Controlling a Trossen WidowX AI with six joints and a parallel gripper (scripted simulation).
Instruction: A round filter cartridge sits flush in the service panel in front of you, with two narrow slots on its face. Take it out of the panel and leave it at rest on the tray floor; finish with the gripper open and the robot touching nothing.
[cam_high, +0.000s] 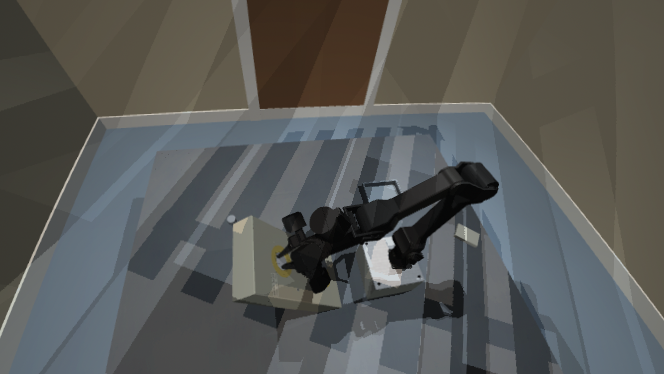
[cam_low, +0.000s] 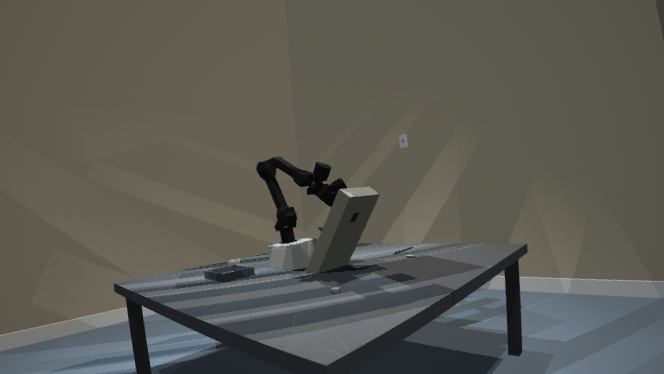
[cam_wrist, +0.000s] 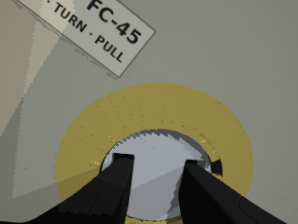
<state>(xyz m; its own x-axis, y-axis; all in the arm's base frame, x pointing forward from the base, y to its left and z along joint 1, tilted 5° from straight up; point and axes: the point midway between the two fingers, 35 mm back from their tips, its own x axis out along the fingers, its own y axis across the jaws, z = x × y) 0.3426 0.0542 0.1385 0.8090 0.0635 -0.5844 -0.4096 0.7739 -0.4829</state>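
Note:
The beige service panel leans on the table. On its face a yellow ring surrounds the round grey cartridge, which sits in the opening. A dark notch shows at the right of the cartridge's edge in the wrist view. My gripper is shut on the cartridge, with one fingertip in each of the two slots. The exterior camera sees the panel's back, which hides the fingertips. The dark tray stands away from the panel, partly behind the arm in the top view.
The arm's white base stands close in front of the panel. A small pale block lies beyond the base. A small round piece shows beside the panel's upper corner. A printed label is on the panel.

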